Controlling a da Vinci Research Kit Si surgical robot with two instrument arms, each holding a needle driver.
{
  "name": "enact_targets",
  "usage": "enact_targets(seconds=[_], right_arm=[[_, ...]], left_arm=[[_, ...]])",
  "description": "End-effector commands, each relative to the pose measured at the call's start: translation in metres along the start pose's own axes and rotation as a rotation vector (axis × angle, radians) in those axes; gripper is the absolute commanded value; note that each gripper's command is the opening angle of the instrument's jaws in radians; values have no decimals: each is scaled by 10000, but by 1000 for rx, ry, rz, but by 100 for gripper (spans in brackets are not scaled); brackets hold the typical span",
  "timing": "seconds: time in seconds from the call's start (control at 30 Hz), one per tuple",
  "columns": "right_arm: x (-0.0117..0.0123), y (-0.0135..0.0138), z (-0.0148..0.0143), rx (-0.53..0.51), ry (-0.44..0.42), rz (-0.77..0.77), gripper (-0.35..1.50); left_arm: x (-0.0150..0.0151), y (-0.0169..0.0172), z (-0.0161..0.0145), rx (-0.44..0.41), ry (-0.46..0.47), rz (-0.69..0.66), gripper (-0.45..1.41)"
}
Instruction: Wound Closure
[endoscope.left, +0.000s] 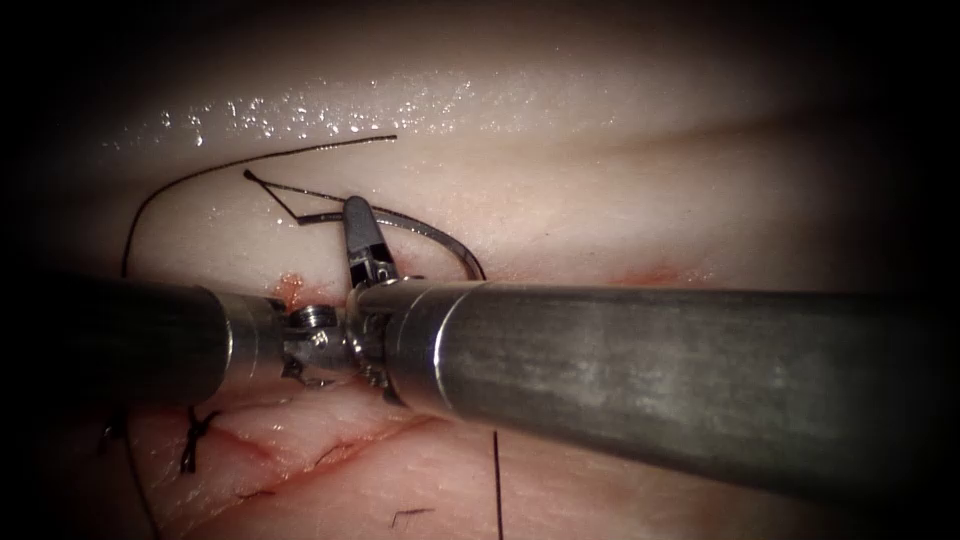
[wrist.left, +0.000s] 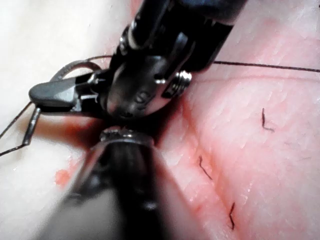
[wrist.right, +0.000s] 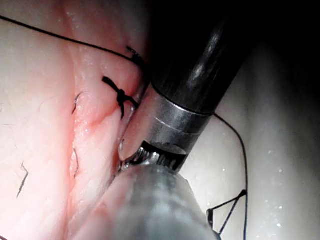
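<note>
- Endoscope edges fell into dark vignette; light pooled centrally.
- Glare sparkled on wet tissue (endoscope.left: 300, 115).
- Nearest shaft (wrist.right: 155, 210) blurred at the right wrist; left wrist washed pale.

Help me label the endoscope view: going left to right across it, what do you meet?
Knotted stitch on the tissue → left tool's wrist → right tool's jaws shut on the curved needle → right tool's shaft.

right claw (endoscope.left: 358, 222) clamped shut, wrist bent
</note>
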Motion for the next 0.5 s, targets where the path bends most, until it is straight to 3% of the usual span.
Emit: enact_targets(seconds=[0.03, 0.13, 0.3, 0.4, 0.5], right_arm=[[5, -4, 4, 9, 6, -4, -35], [2, -7, 1, 18, 26, -10, -35], [-22, -9, -19, 83, 264, 186, -35], [-56, -1, -29, 154, 400, 352, -35], [-117, 5, -32, 217, 590, 551, -35]], left_arm=[[1, 1, 8, -1, 1, 1, 20], [1, 1, 8, -1, 1, 1, 20], [0, 0, 5, -5, 2, 3, 20], [0, -1, 4, -7, 2, 4, 20], [0, 0, 4, -6, 1, 3, 20]])
